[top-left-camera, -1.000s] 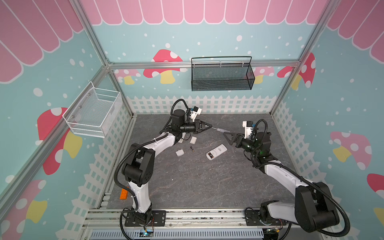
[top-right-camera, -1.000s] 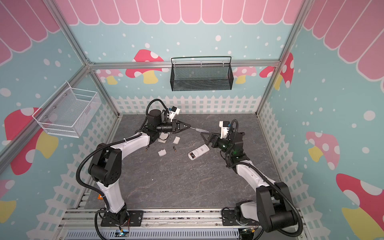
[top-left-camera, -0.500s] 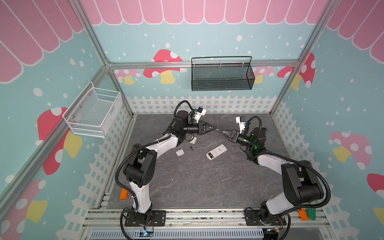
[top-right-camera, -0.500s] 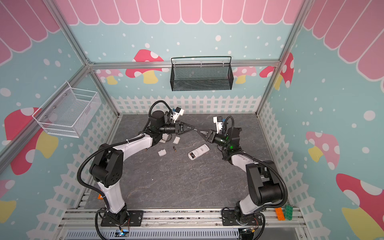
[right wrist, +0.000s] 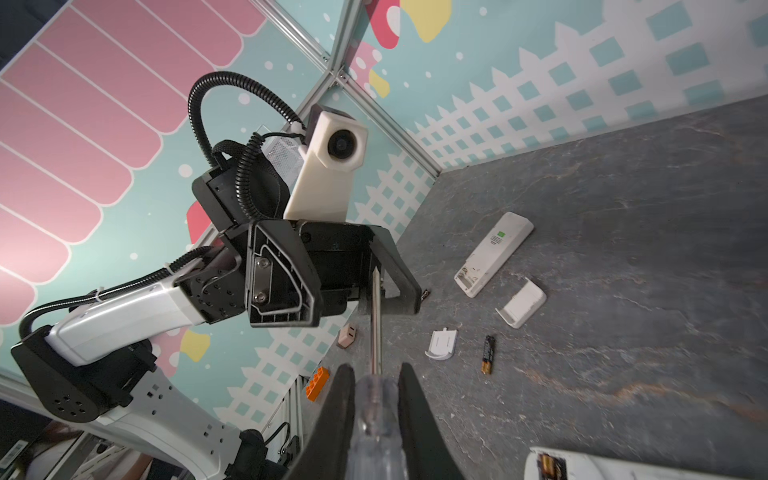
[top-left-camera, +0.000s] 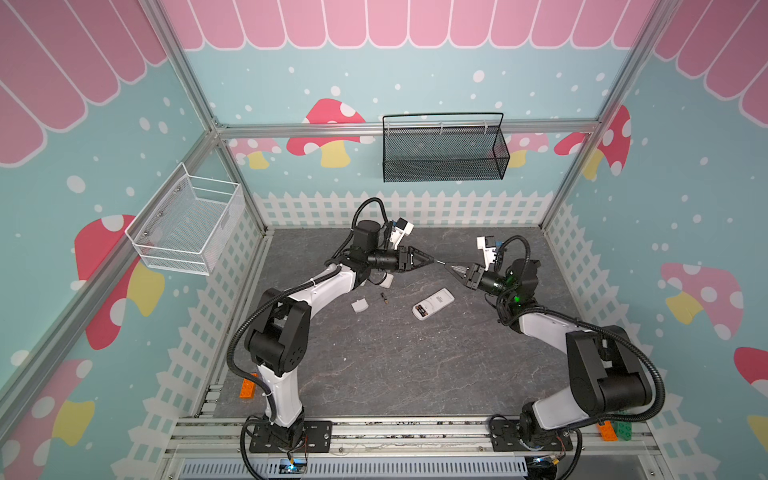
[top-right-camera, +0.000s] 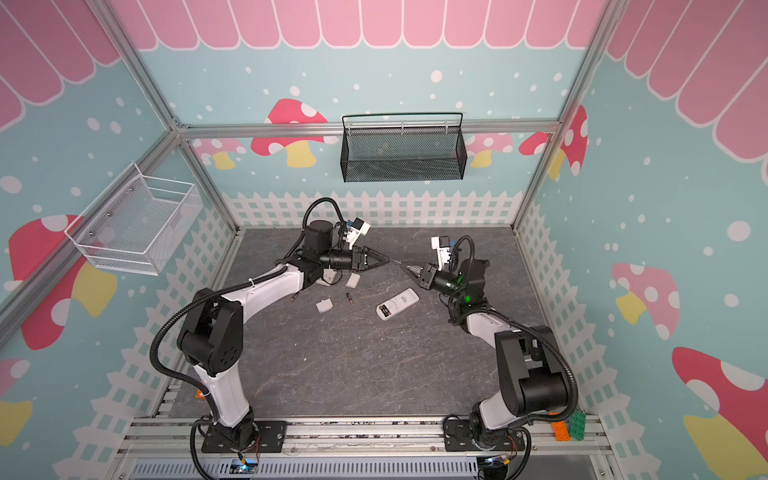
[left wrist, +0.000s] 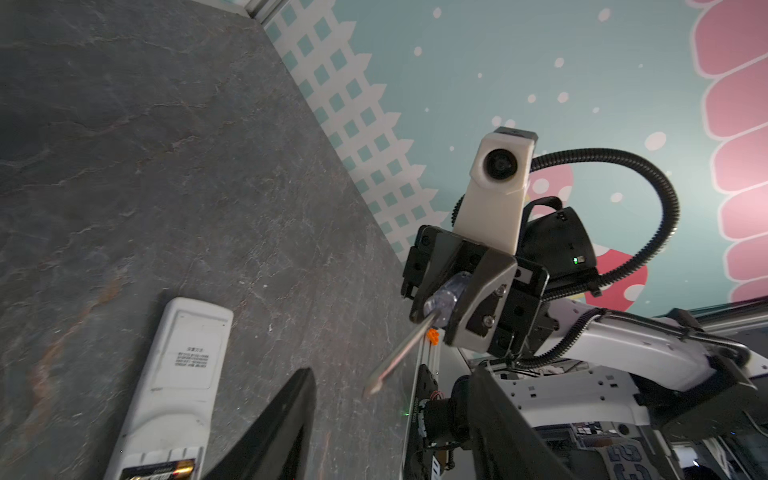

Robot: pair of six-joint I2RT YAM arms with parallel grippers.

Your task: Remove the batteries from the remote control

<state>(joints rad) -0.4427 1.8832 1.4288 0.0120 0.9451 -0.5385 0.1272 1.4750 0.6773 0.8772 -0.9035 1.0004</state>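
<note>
Clamping the clear handle of the screwdriver (right wrist: 376,399), my right fingers (right wrist: 351,386) are closed tight on it, with the shaft pointing out at the other arm. Left fingers (top-left-camera: 428,260) stand apart, holding nothing. The screwdriver tip sits in the gap between them; can't tell if it touches either one. Both arms hover above the surface (top-left-camera: 374,365), meeting mid-air toward the back.

Below them, nearer the right arm, a white remote (top-left-camera: 434,303) lies back up. Its compartment is open, with two batteries (left wrist: 166,471) seated in it. A loose battery (right wrist: 488,354) lies on the surface left of that remote, just beside a small white cover (right wrist: 442,343). A bigger cover (right wrist: 521,301) lies near it, next to a second white remote (right wrist: 494,253), which is partly under my left arm.

Black wire basket (top-left-camera: 442,149) on the back wall, white wire basket (top-left-camera: 187,226) on the left wall.
</note>
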